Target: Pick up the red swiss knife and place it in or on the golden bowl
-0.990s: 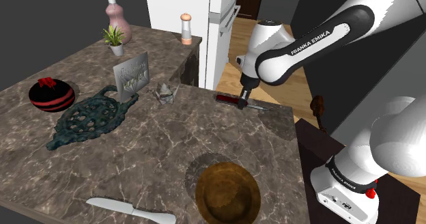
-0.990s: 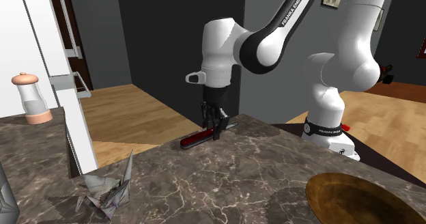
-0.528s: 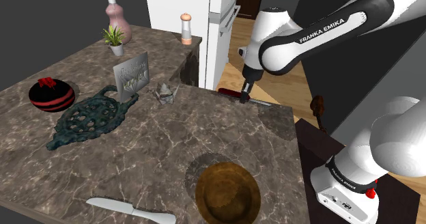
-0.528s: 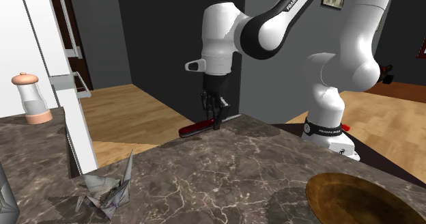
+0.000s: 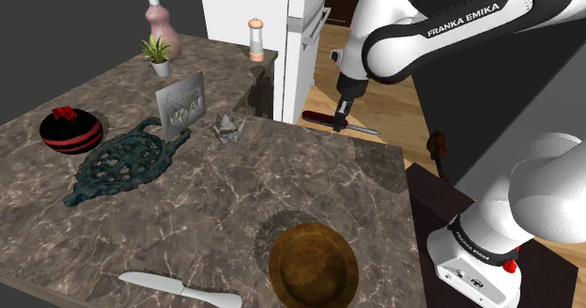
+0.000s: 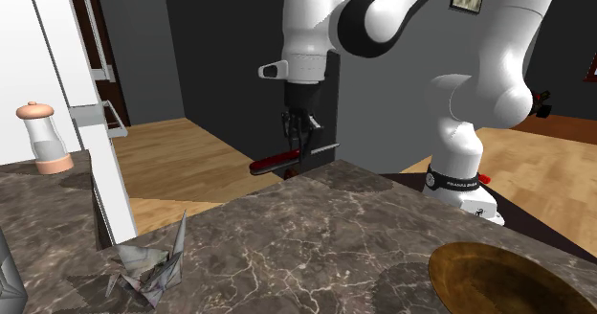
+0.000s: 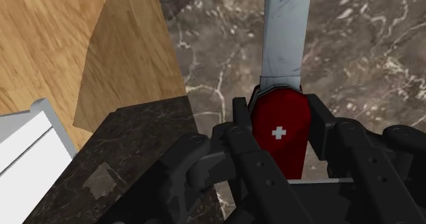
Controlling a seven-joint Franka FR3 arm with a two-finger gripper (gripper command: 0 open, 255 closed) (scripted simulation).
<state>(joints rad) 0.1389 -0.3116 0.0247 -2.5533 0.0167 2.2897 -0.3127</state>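
Black fingers of the end effector (image 7: 278,123) are clamped on the red body of the swiss knife (image 7: 276,135), one on each side of its white cross, and the grey blade (image 7: 283,31) projects forward beyond the fingertips. In the second exterior view the end effector (image 6: 299,147) points downward and holds the swiss knife (image 6: 274,164) roughly level, clear of the surface and beside the far edge of the dark marbled desk (image 6: 316,235). The shoulder view places the end effector (image 5: 341,124) and swiss knife (image 5: 319,118) at the desk (image 5: 235,189) edge nearest the wooden floor (image 5: 394,118), with the white arm (image 5: 441,34) arching over from the stand. The golden bowl (image 5: 286,245) sits on the desk toward the shoulder view's lower middle, well apart from the swiss knife, and nothing lies in it; its rim (image 6: 450,264) also appears at the second exterior view's lower right. Other items on the desk: a white knife (image 5: 178,289) beside the bowl, a dark green trivet (image 5: 122,165), a folded paper crane (image 5: 226,125), a grey plaque (image 5: 180,101), a red and black round object (image 5: 71,130), a potted plant (image 5: 158,54), a pink dispenser (image 5: 156,15) and a grinder (image 5: 255,39).
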